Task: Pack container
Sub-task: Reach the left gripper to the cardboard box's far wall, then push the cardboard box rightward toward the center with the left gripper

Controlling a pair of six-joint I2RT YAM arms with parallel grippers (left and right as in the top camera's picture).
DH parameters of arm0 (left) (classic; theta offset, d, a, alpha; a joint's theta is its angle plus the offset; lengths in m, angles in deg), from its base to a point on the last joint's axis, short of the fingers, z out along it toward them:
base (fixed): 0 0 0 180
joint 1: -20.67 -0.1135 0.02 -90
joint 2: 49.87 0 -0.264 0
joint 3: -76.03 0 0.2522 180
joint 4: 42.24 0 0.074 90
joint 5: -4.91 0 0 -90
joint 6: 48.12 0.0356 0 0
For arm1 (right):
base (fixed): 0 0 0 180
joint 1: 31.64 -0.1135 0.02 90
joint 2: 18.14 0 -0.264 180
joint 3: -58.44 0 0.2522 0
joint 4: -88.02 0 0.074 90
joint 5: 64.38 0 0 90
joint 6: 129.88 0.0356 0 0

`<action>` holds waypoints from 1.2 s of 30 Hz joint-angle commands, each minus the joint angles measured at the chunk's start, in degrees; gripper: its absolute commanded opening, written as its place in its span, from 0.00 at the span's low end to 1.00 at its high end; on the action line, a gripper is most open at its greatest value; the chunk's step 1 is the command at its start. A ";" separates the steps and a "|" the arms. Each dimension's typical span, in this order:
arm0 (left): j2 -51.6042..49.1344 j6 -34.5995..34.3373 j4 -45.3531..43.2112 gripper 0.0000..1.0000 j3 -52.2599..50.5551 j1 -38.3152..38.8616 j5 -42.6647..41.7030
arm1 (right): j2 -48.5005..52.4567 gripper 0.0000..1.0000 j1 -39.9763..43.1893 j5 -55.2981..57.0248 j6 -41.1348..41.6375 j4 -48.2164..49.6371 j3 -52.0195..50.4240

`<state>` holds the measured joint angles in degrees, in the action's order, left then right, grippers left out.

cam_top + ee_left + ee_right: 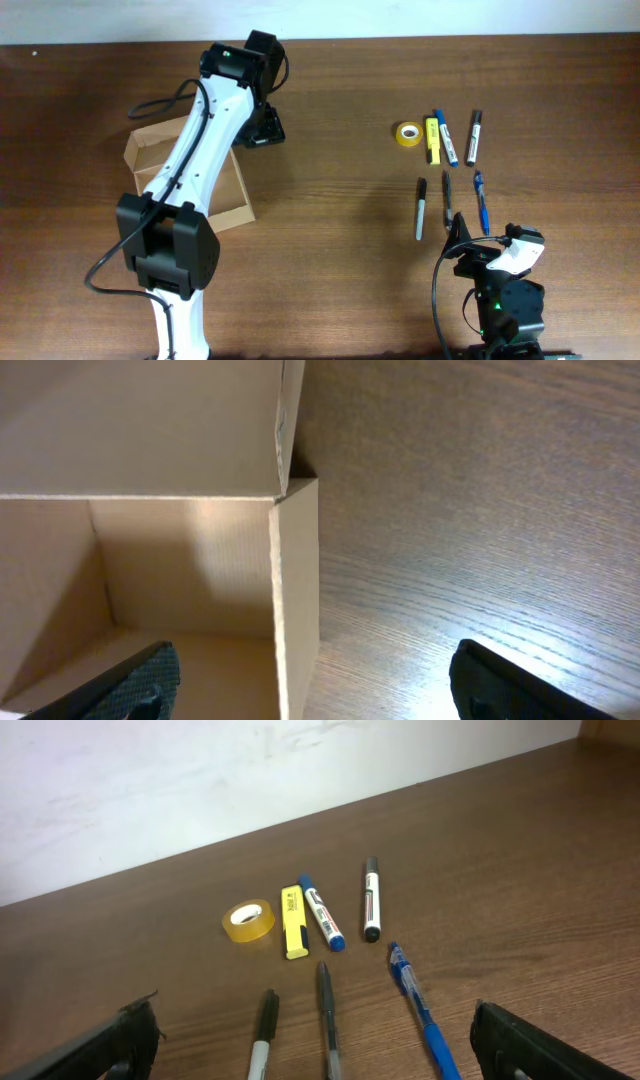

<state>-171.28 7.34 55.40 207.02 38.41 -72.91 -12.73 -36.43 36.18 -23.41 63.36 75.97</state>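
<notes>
A dark wooden table [340,250] is seen, bounded at its far edge by a white wall [150,780]. The box [232,200] is set on the left part of the table with its top open, and it is largely covered from above by the left arm [205,130].

The left gripper [312,660] is held over the box's far right corner. Its fingers [140,680] are spread wide: one is over the inside of the box, the other over the bare table, and the side wall is seen between them, untouched. Nothing is gripped.

On the right part of the table, well apart from the box, a tape roll [408,133], a yellow highlighter [433,141], a blue marker [446,138] and a black-capped marker [474,137] are laid in a row. Nearer the front edge, a black pen [420,208], a dark pen [446,195] and a blue pen [481,200] are laid side by side.

The right gripper [315,1010] is held low at the front, pointed toward the pens. Its jaws are parted fully and nothing is held.
</notes>
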 commanded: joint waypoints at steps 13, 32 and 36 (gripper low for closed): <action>-0.09 4.74 -20.68 0.71 -24.94 -5.70 -17.53 | -0.44 0.99 0.37 -0.07 0.15 -0.22 -0.35; 0.00 4.09 -17.42 0.02 0.15 12.92 -4.52 | -0.44 0.99 0.37 -0.07 0.15 -0.22 -0.35; -0.61 2.78 -18.93 0.02 0.46 14.80 -4.42 | -0.44 0.99 0.37 -0.07 0.15 -0.22 -0.35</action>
<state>-171.30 11.88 36.93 206.49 52.35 -80.25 -12.75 -36.43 36.18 -23.41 63.36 75.97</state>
